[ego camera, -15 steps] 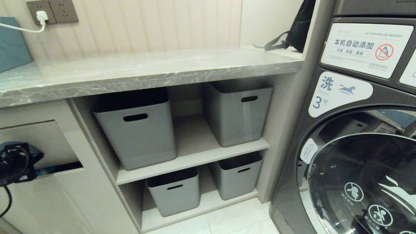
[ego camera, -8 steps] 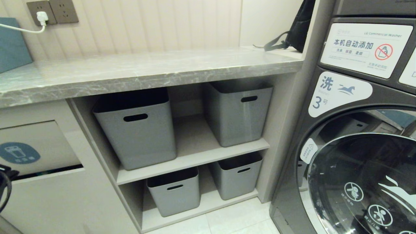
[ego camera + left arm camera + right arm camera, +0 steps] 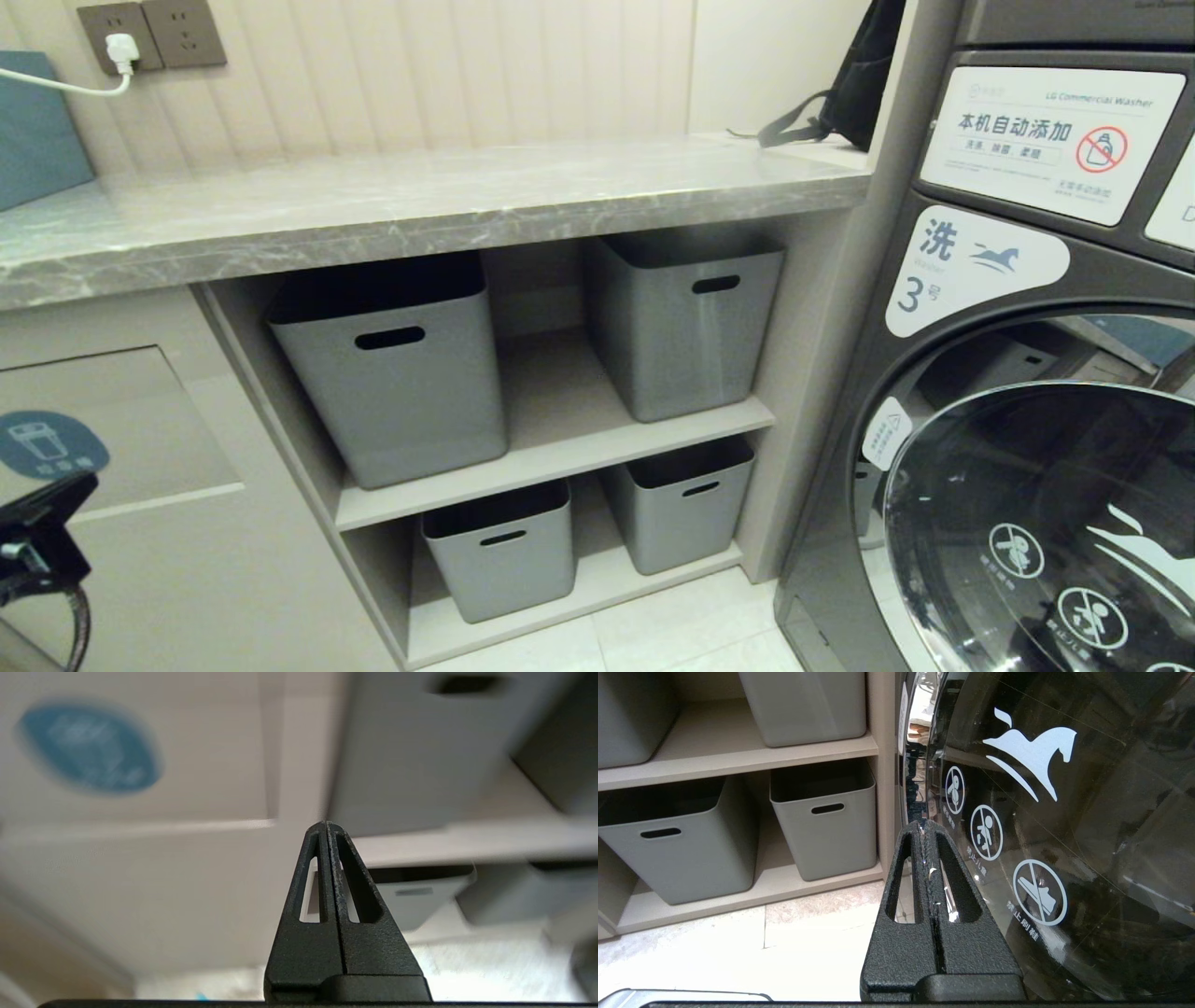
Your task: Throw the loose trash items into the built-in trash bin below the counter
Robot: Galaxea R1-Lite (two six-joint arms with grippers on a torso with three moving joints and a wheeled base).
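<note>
Flap (image 3: 112,429) closed; left tool (image 3: 326,828) (fingers pressed together) hangs just below.

Left gripper (image 3: 326,828) low at the head view's left edge, fingers pressed flat together, nothing pinched between them, cable looping beneath it. Right gripper (image 3: 926,828) parked low, fingers likewise closed tip to tip, empty.

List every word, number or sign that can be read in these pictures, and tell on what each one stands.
"LG Commercial Washer", "本机自动添加": white label on the dark grey washing machine, beside a red no-bottle sign; its smaller lines are too small.
"洗", "3号", horse logo: white sticker below it.
"禁止儿童", "禁止刷鞋": white prohibition signs on the round glass door.
Blue oval sticker on the beige flap: bin icon; words unreadable.
</note>
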